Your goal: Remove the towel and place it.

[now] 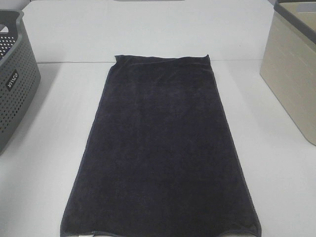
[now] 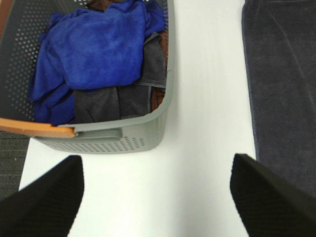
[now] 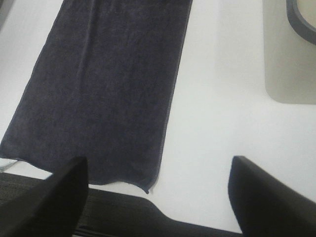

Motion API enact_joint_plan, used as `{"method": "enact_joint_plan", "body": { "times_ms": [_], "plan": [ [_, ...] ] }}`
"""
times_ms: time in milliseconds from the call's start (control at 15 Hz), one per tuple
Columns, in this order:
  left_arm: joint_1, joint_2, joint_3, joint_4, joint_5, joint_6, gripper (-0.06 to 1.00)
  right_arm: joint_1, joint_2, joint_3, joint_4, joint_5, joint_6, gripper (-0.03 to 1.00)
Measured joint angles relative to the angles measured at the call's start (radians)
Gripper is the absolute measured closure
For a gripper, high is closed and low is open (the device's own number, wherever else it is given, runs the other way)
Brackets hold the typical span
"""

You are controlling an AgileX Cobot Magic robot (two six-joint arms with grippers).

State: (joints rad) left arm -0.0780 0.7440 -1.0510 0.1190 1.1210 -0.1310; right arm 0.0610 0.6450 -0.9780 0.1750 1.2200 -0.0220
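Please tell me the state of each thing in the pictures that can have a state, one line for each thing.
Towel: spread flat on the table, not held.
Grey basket: upright, filled with crumpled cloths, a blue one on top.
Beige basket: upright, contents hidden.
Left claw: open, empty, above bare table between grey basket and towel.
Right claw: open, empty, above the table edge beside a towel corner.

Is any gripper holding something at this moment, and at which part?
Nothing is held. The left gripper and right gripper both stand open with nothing between their fingers. The towel lies flat, untouched.
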Motion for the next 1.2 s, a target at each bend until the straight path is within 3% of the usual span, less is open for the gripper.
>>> {"method": "enact_joint_plan", "body": {
  "times_ms": [400, 600, 867, 1000, 1200],
  "plan": [
    [0.0, -0.48, 0.28, 0.037, 0.002, 0.016, 0.18, 0.0, -0.39, 0.256, -0.055, 0.0, 0.003, 0.2],
    [0.0, -0.725, 0.394, -0.022, 0.002, 0.081, 0.18, 0.0, -0.624, 0.391, -0.074, 0.0, -0.041, 0.2],
    [0.0, -0.75, 0.52, -0.119, -0.023, 0.108, 0.18, 0.0, -0.649, 0.488, -0.074, -0.039, -0.066, 0.2],
    [0.0, -0.75, 0.529, -0.132, -0.023, 0.131, 0.18, 0.0, -0.649, 0.511, -0.074, -0.101, -0.07, 0.2],
    [0.0, -0.75, 0.532, -0.141, -0.029, 0.131, 0.18, 0.0, -0.649, 0.522, -0.074, -0.104, -0.071, 0.2]
  ]
}}
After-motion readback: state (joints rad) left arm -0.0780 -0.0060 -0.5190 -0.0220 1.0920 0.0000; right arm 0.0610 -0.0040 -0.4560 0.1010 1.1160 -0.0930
